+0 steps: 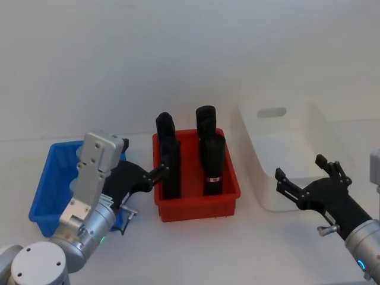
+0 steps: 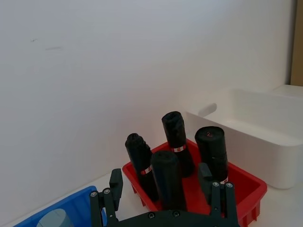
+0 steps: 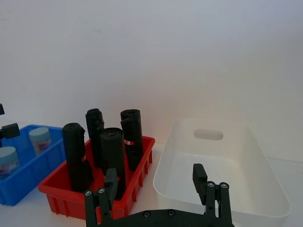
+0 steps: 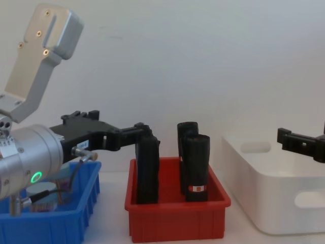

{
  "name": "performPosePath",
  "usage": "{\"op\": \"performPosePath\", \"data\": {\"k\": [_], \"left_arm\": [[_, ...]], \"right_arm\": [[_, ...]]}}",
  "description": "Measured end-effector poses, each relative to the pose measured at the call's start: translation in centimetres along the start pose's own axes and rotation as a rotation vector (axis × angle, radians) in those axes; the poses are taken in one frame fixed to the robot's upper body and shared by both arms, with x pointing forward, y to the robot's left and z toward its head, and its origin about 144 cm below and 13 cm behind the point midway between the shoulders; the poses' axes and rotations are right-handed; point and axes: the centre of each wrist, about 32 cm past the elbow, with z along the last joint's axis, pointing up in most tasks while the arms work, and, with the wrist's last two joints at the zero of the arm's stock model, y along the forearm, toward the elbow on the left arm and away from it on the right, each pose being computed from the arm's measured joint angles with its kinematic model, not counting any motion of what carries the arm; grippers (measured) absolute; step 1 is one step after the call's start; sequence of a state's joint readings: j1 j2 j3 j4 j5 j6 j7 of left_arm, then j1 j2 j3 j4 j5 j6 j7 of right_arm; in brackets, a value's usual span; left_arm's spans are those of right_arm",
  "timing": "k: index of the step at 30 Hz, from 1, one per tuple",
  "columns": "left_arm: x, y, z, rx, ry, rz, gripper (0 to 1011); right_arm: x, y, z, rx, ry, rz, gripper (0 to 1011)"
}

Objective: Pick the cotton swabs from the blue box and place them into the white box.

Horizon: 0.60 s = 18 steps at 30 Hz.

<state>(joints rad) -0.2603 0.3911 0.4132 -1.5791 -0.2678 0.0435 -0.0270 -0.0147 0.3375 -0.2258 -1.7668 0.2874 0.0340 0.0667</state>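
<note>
The blue box (image 1: 50, 178) sits at the left of the table. Two cotton swabs jars (image 3: 40, 139) (image 3: 7, 161) with pale blue lids stand in it, and one lid (image 2: 54, 218) shows in the left wrist view. My left gripper (image 1: 147, 176) hovers over the blue box's right end, open and empty, its fingers (image 2: 116, 182) pointing at the red bin. The white box (image 1: 285, 154) stands at the right, with nothing showing inside it. In front of its near side my right gripper (image 1: 300, 167) is open and empty, fingers (image 3: 199, 175) spread wide.
A red bin (image 1: 196, 196) with several tall black cylinders (image 1: 214, 163) stands between the blue box and the white box. The cylinders rise well above its rim. A bare white wall runs behind the table.
</note>
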Motion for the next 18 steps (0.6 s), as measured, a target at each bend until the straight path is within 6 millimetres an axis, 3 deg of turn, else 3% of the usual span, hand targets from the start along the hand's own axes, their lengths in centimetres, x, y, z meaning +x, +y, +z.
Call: {"op": "performPosePath", "data": {"k": [18], "left_arm": [[3.8,-1.4,-1.8,0.107,0.085,0.086,1004]], "right_arm": [[0.0,0.0,0.0,0.000,0.000,0.000,1002]]}}
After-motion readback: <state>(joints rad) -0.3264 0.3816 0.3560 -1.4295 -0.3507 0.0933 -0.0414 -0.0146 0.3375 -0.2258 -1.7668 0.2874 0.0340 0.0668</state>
